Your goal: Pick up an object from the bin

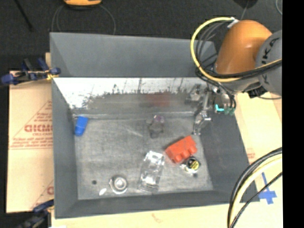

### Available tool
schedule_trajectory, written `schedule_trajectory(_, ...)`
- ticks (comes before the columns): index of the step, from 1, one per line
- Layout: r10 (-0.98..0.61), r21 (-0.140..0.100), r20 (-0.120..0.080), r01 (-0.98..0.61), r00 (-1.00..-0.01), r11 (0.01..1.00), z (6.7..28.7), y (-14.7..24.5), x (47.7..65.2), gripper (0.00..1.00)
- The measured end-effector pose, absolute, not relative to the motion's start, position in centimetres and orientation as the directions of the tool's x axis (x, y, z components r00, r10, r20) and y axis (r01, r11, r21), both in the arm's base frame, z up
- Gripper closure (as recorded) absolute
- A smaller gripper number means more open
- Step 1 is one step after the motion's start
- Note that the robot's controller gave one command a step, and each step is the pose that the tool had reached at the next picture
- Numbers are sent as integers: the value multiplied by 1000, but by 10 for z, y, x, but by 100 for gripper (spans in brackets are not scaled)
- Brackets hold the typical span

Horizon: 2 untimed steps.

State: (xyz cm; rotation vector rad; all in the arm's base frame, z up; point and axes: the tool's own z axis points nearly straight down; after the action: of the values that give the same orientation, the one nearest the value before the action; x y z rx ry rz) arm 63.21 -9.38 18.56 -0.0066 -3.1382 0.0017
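Bin (64, 151), grey metal, contents loose and mostly well apart. Hand (198, 126): near the far right corner, by the back wall; apart or together cannot be told. Red studded block (181, 149): right of middle, just on the near side of the hand, with nothing lying between them. Small black and yellow thing (191, 166): just beside the block's near right end. Clear plastic piece (151, 170): middle front. Round metal cap (118, 183): left of it. Small purple-grey thing (156, 125): middle, towards the back. Blue block (81, 125): far left
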Motion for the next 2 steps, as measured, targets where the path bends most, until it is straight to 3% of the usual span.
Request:
schedule_trajectory(1,-93,1,6,-93,-996,996,85,-62,573,0)
schedule_trajectory(2,-95,-2,-4,-95,-996,996,90,-64,577,100)
